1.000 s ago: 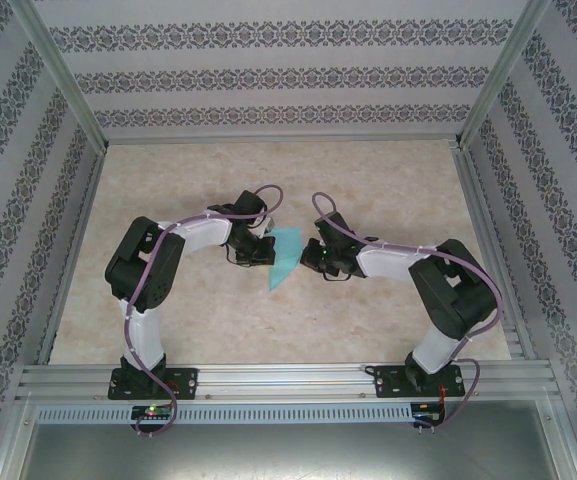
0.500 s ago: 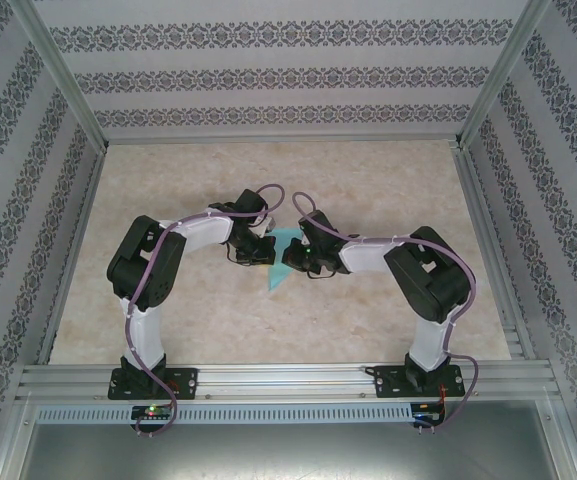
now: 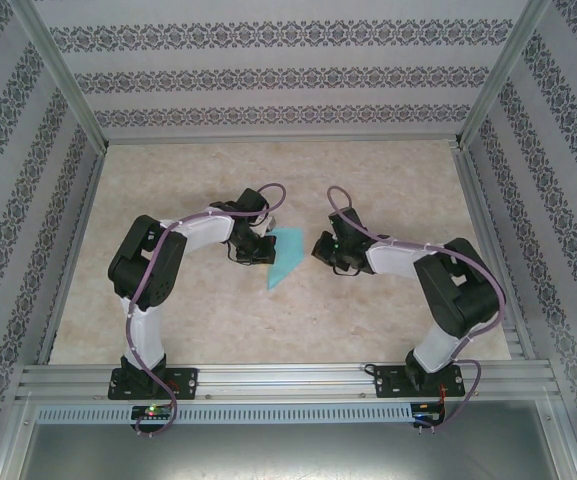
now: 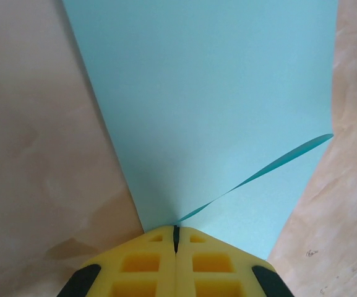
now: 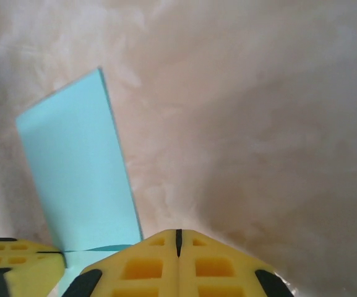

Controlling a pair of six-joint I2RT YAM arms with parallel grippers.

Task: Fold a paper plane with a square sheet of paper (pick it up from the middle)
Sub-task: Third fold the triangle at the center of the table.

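Observation:
The square sheet of paper (image 3: 285,257) is folded into a turquoise shape that tapers toward the near left and lies mid-table. My left gripper (image 3: 265,247) is at its left edge. In the left wrist view the left gripper (image 4: 176,230) is shut, and a raised flap edge of the sheet of paper (image 4: 215,105) runs straight into the slit between its fingers. My right gripper (image 3: 320,247) is a short way right of the sheet. It is shut with nothing in it (image 5: 178,234) and hangs over bare table beside the sheet of paper (image 5: 79,167).
The beige marbled tabletop (image 3: 388,190) lies bare around the sheet. Aluminium frame rails (image 3: 268,378) run along the near edge and both sides, with patterned walls behind. A yellow finger of the left gripper (image 5: 17,260) shows at the lower left of the right wrist view.
The right arm reached left up to the sheet half a second ago, then drew back to the right. The left gripper and the sheet have stayed in place.

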